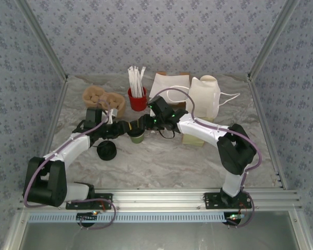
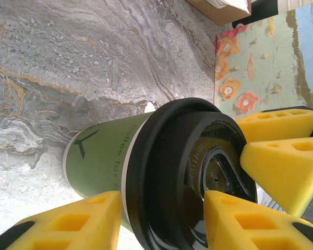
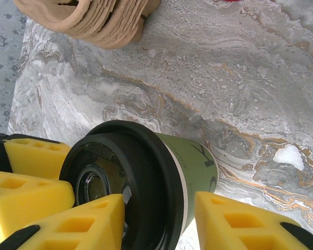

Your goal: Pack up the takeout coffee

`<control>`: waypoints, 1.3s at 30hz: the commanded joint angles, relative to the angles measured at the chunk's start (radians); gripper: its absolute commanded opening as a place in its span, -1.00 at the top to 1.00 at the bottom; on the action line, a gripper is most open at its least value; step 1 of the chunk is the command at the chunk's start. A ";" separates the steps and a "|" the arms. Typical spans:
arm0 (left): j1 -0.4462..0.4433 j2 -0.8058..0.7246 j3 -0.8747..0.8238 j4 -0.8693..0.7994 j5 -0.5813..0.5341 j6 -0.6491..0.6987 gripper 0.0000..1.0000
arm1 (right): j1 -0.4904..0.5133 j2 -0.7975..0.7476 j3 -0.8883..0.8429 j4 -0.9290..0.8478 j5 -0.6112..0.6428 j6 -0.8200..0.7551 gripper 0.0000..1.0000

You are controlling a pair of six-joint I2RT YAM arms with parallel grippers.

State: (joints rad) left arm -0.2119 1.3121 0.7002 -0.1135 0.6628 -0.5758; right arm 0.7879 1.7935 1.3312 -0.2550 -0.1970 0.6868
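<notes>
Yellow foam pads (image 2: pixel 68 226), four of them, crowd our left wrist view. The left claw (image 2: pixel 161 208) straddles the takeout coffee (image 2: pixel 101 156), one matte green paper cup with a glossy round black lid.

Right wrist: the right claw (image 3: pixel 159 205) flanks it too, with pulpy tan carriers (image 3: pixel 88 21) behind. We can't tell if either claw's squeezing.

From above, the coffee sits mid marbled worktop (image 1: pixel 161 161) between both claws, near one red cup (image 1: pixel 137 101) and one white bag (image 1: pixel 206 99).

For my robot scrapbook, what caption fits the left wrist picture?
Yellow fingers from both arms crowd a green cup with a black lid on the gray table.
</notes>
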 commanded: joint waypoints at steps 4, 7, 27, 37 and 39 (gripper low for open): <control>-0.008 0.025 0.012 -0.049 -0.033 0.038 0.09 | 0.007 -0.035 -0.065 -0.022 0.028 -0.018 0.18; -0.011 0.028 0.009 -0.048 -0.034 0.042 0.10 | 0.011 -0.043 -0.092 -0.006 0.033 -0.012 0.18; -0.050 0.075 -0.025 -0.050 -0.083 0.104 0.10 | 0.023 -0.049 -0.226 0.063 0.053 -0.003 0.20; -0.047 0.110 -0.046 -0.030 -0.109 0.090 0.10 | 0.016 -0.041 -0.161 0.034 0.047 -0.024 0.18; -0.046 0.120 -0.064 -0.012 -0.108 0.086 0.10 | 0.014 -0.039 -0.159 0.035 0.043 -0.024 0.18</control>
State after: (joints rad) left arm -0.2489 1.3712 0.7036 -0.0387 0.6426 -0.5060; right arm 0.7990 1.7229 1.1706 -0.0994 -0.1623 0.6868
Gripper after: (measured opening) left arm 0.450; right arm 0.410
